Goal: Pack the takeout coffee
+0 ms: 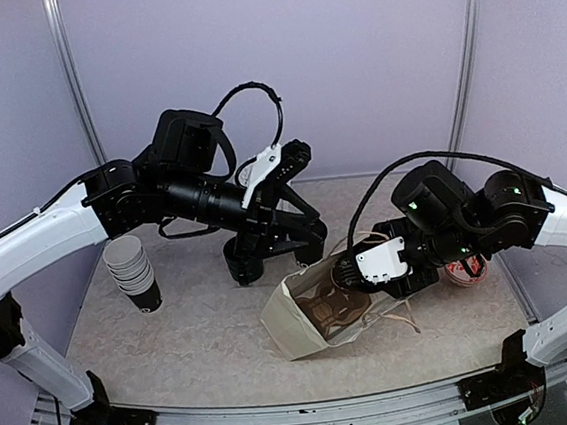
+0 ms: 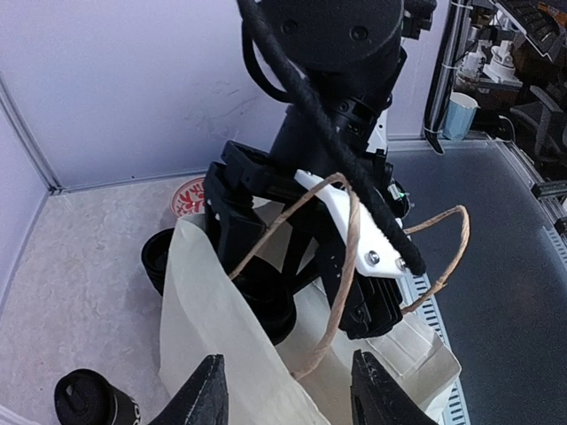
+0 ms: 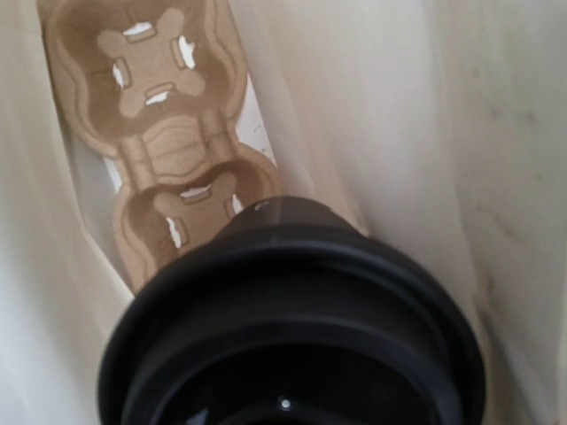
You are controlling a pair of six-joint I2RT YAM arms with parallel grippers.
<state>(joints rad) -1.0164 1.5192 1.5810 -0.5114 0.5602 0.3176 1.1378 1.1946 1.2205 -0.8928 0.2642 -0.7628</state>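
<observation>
A cream paper bag stands upright with its mouth facing up; a brown cardboard cup carrier sits inside it. My right gripper reaches into the bag mouth, shut on a black lidded takeout cup, whose lid fills the right wrist view. The cup also shows in the left wrist view. A second lidded takeout cup stands left of the bag and shows in the left wrist view too. My left gripper is open and empty, hovering just behind the bag.
A stack of open white and black cups stands at the left. A red and white round thing lies right of the bag. The bag's twine handles loop over my right gripper. A black round object sits behind the bag.
</observation>
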